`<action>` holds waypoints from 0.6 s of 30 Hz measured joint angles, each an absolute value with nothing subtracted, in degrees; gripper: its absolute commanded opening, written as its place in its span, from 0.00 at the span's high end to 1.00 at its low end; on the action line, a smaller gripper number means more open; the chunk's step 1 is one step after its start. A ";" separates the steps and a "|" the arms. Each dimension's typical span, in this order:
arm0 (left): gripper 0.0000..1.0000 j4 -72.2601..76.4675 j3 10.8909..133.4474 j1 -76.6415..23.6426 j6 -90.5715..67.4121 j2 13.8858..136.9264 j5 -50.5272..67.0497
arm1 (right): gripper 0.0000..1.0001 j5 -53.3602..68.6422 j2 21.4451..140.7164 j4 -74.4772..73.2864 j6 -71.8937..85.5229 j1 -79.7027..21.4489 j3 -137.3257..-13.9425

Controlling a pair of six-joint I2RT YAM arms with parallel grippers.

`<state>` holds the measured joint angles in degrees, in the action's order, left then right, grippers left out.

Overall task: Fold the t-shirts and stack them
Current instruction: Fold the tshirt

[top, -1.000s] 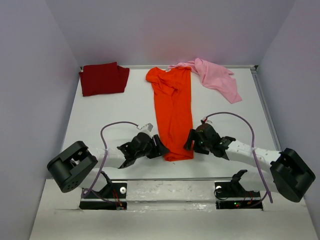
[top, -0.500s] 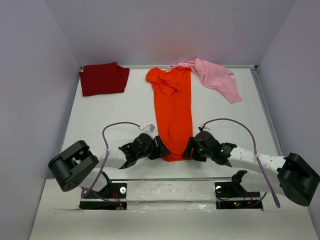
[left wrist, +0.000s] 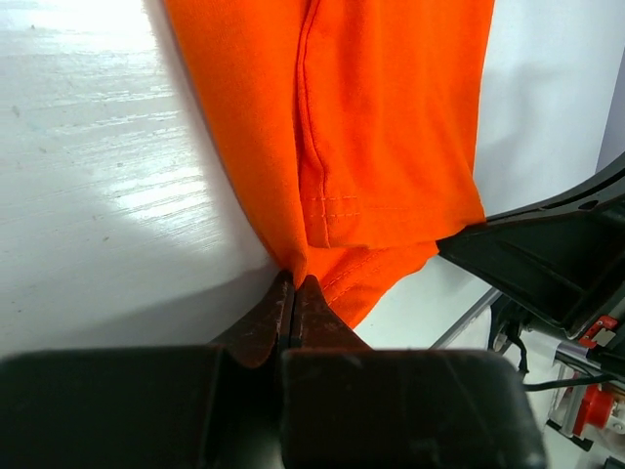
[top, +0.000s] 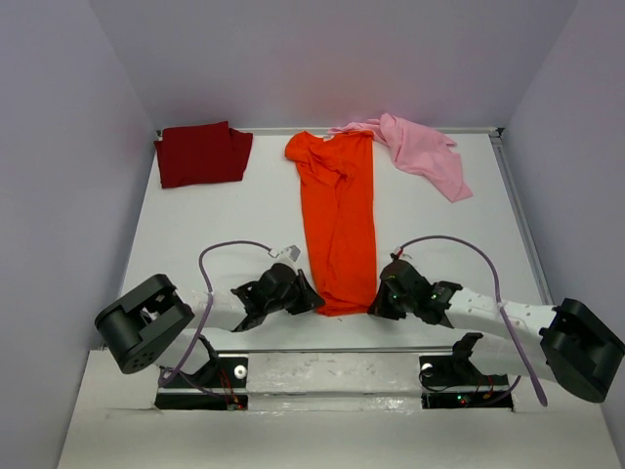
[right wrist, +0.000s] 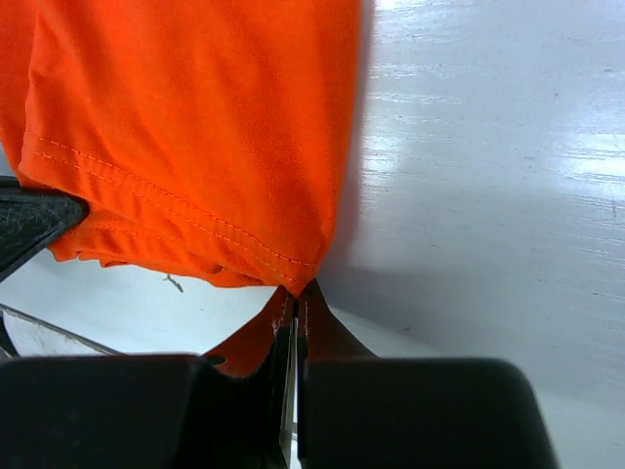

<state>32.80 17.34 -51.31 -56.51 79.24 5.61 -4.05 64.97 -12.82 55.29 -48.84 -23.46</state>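
The dark red cloth t-shirt (top: 203, 153) lies folded at the far left. The bright orange cloth t-shirt (top: 338, 220) is a long strip in the middle. The left gripper (left wrist: 295, 291) and the right gripper (right wrist: 296, 296) are closed tight on its near corners. The light pink cloth t-shirt (top: 422, 151) lies crumpled at the far right, and nothing is stacked.

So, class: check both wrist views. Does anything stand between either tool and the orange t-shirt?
Nothing visible does. The left tool and right tool are each shut directly on a near hem corner of the orange t-shirt.

Overhead looks down; wrists close (sharing orange t-shirt (top: 339, 215)).
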 measured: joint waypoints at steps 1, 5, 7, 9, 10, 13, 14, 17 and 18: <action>1.00 32.77 17.19 -51.31 -56.51 79.24 5.54 | 1.00 -4.05 64.97 -12.82 55.27 -48.84 -23.46; 1.00 33.23 16.38 -51.33 -56.60 78.74 5.54 | 1.00 -4.03 64.58 -13.15 55.27 -48.97 -23.38; 1.00 33.23 15.73 -51.42 -56.60 77.91 5.56 | 1.00 -4.03 63.57 -13.91 55.29 -49.45 -23.00; 1.00 33.10 14.92 -51.68 -56.64 76.58 5.63 | 1.00 -4.03 61.73 -15.44 55.31 -50.04 -22.48; 1.00 33.08 14.66 -51.79 -56.66 76.07 5.76 | 1.00 -4.03 60.84 -16.10 55.29 -50.24 -22.41; 1.00 32.91 13.76 -52.58 -56.84 73.87 5.93 | 1.00 -3.95 57.25 -18.65 55.51 -51.11 -22.35; 1.00 32.77 13.56 -52.75 -56.90 73.30 5.93 | 1.00 -3.99 55.55 -19.79 55.70 -51.44 -22.35; 1.00 32.58 12.84 -53.43 -57.12 71.16 5.98 | 1.00 -3.97 51.68 -22.59 56.07 -51.86 -22.35; 1.00 32.42 12.67 -53.58 -57.14 70.72 5.96 | 1.00 -3.95 50.78 -23.27 56.16 -51.86 -22.33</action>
